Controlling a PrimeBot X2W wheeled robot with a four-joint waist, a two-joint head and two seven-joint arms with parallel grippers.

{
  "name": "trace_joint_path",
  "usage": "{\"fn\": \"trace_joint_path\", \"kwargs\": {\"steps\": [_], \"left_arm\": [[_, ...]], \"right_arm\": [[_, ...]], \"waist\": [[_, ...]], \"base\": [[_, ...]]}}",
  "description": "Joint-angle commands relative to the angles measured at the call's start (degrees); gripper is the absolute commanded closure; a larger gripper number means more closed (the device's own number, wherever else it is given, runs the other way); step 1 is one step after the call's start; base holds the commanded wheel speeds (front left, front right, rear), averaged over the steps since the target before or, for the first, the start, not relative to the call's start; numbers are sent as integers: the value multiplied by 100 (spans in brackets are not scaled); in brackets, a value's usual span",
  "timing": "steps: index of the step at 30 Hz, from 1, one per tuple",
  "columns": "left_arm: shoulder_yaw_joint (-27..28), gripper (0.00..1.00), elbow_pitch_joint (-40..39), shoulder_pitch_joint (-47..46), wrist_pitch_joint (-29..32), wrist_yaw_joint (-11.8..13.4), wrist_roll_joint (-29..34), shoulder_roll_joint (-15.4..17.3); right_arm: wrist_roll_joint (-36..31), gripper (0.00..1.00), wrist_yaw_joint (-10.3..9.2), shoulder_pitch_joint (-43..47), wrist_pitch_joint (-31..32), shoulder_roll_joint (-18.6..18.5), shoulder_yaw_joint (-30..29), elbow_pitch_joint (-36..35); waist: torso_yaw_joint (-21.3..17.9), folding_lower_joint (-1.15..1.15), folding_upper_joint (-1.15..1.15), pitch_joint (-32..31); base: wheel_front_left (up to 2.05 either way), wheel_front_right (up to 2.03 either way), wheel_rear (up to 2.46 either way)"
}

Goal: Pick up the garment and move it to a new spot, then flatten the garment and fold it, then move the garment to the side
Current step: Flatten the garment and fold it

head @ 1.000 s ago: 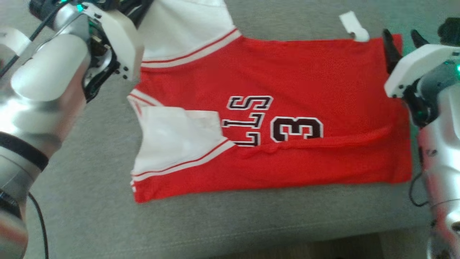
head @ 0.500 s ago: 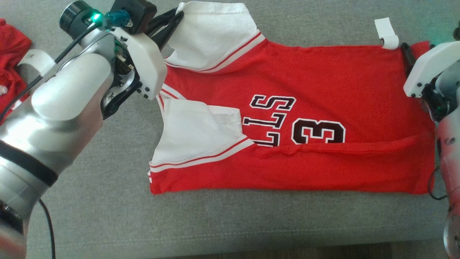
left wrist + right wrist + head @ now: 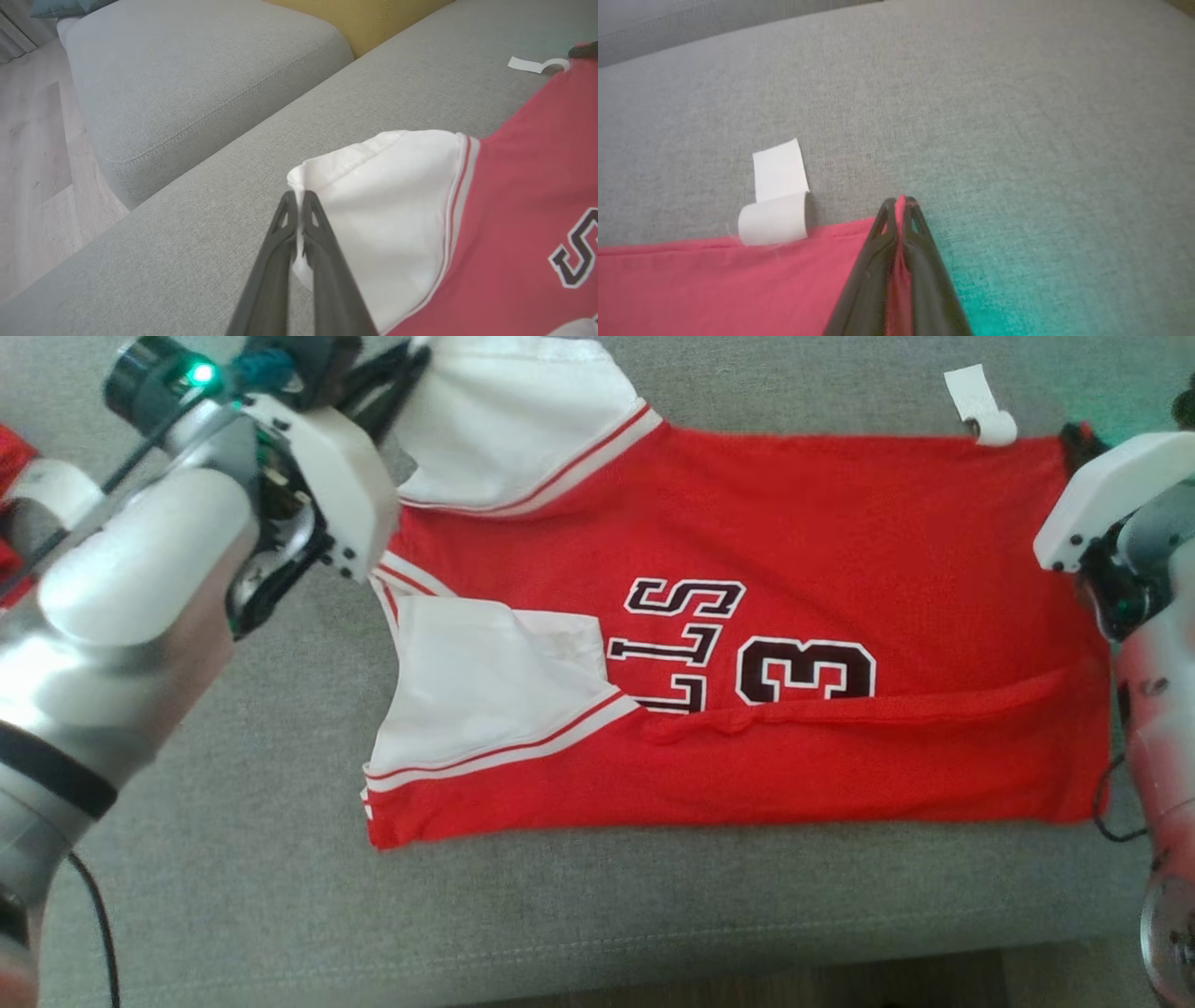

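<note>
You have the red jersey (image 3: 840, 541) spread flat on the grey sofa seat (image 3: 653, 915), lettering up, with its near edge folded over along its length. Your left end effector (image 3: 297, 201) has its fingers pressed together on the edge of the upper white sleeve (image 3: 392, 186). Your right end effector (image 3: 900, 205) is closed, pinching the jersey's far hem corner, just beside the curled white tag (image 3: 775, 205). The second white sleeve (image 3: 485, 681) lies across the chest.

Head view looking down, wrist views close, perhaps low, sharing jersey (image 3: 840, 541)
</note>
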Motion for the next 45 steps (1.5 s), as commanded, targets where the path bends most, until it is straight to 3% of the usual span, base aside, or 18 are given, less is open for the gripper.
{"fn": "trace_joint_path", "kwargs": {"steps": [1, 13, 20, 26, 37, 45], "left_arm": [[331, 100, -19, -315, -82, 73, -13, 267], [575, 100, 726, -859, -512, 181, 26, 107], [527, 100, 1283, -1102, -762, 64, 151, -175], [433, 100, 1405, -847, -931, -76, 237, -240], [195, 100, 348, 351, -880, -102, 155, 74], [-109, 100, -1347, 1317, -160, 246, -23, 603]], "right_arm": [[34, 100, -4, -282, -166, -14, 89, -159], [296, 100, -4, -1021, -1121, 148, 7, -65], [567, 100, -4, -1356, -1512, 296, 59, 155], [944, 100, -4, -1010, -1590, 205, 291, 297], [1944, 100, -4, 187, -877, -277, 789, 41], [2431, 100, -4, 1181, 24, -885, 1250, -464]], "waist": [[-6, 0, 0, 12], [-25, 0, 0, 200], [6, 0, 0, 268], [106, 0, 0, 16], [451, 0, 0, -754], [654, 0, 0, -1230]], "base": [[0, 0, 0], [0, 0, 0], [0, 0, 0], [0, 0, 0], [0, 0, 0], [0, 0, 0]]}}
